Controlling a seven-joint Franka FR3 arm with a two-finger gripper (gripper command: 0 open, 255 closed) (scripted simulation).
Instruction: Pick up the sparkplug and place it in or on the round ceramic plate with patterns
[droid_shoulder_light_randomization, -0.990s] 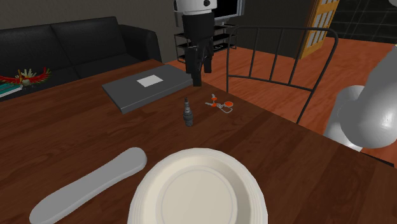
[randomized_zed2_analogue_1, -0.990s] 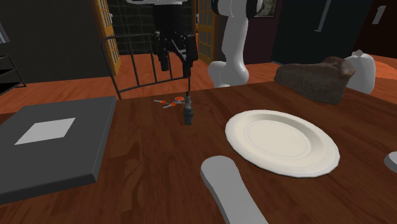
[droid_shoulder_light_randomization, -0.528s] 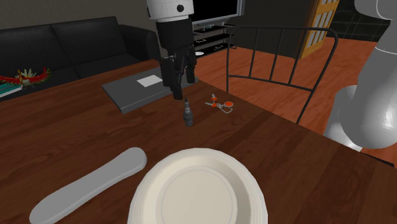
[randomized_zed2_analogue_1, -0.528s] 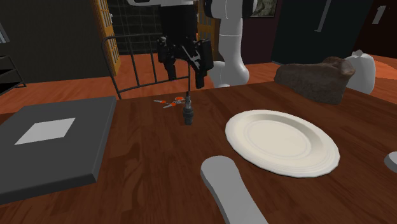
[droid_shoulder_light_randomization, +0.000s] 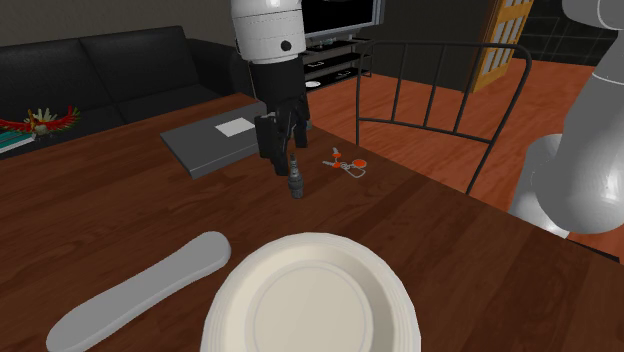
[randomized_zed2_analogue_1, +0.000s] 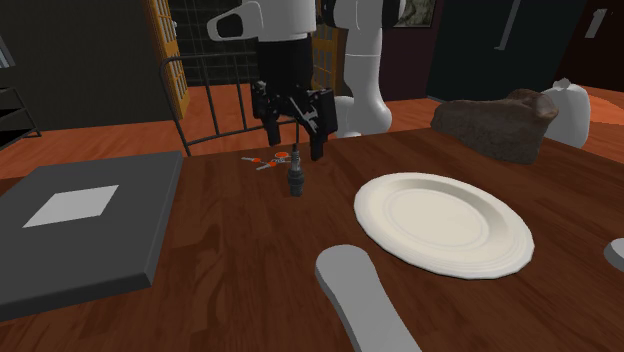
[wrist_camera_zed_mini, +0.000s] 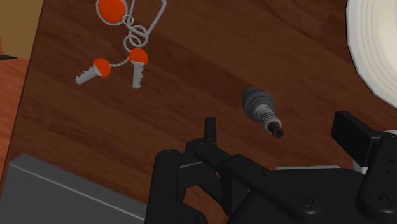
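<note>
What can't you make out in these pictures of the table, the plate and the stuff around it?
Plate: shoulder view, near rim cut off by the bottom edge; wrist view, mostly beyond the picture's edge.
Long grey flat thing: second exterior view, runs off the bottom edge; what it is is unclear.
Pale object: second exterior view, cut by the right edge, unidentifiable.

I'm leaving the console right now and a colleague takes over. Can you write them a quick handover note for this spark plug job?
Black two-finger gripper: open, hovering just above the small dark grey spark plug, touching nothing.
Spark plug: upright on the brown wooden table, beside keys with orange tags.
Round off-white plate: empty, to the plug's right in the second exterior view.
Done: gripper roughly lined up over the plug. Left: lower, grasp, lift, set it on the plate.
</note>
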